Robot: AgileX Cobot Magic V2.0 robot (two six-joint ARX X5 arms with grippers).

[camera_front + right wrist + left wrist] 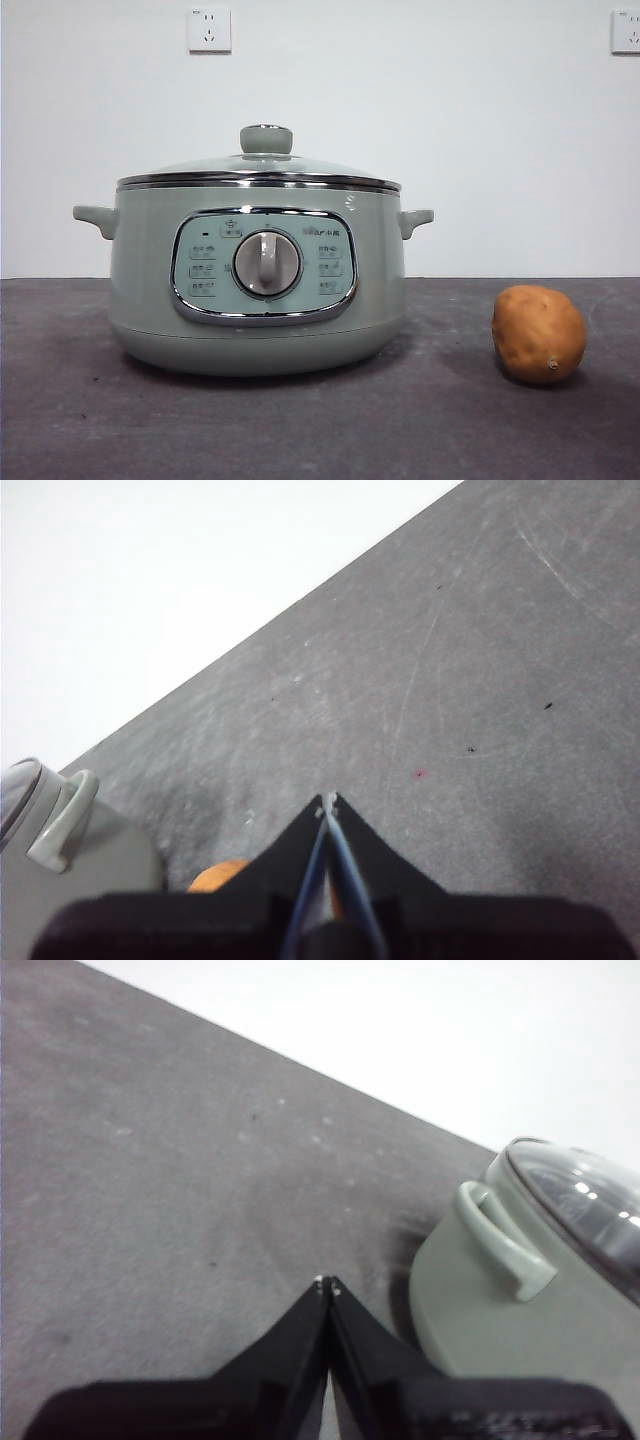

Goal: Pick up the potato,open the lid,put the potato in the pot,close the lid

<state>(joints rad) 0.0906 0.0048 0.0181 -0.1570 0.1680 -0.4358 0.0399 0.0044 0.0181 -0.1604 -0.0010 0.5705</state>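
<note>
Lid sitting on pot; potato lying at pot's 3 o'clock. Left gripper and right gripper both hanging pressed together, empty.

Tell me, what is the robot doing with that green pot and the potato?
Nothing is being handled yet. The green pot sits on the dark table with its glass lid on. The potato lies on the table beside the pot, apart from it. The left gripper is shut and empty, well away from the pot's side handles. The right gripper is shut too, away from the potato, not holding it. So picking up the potato comes first.
</note>
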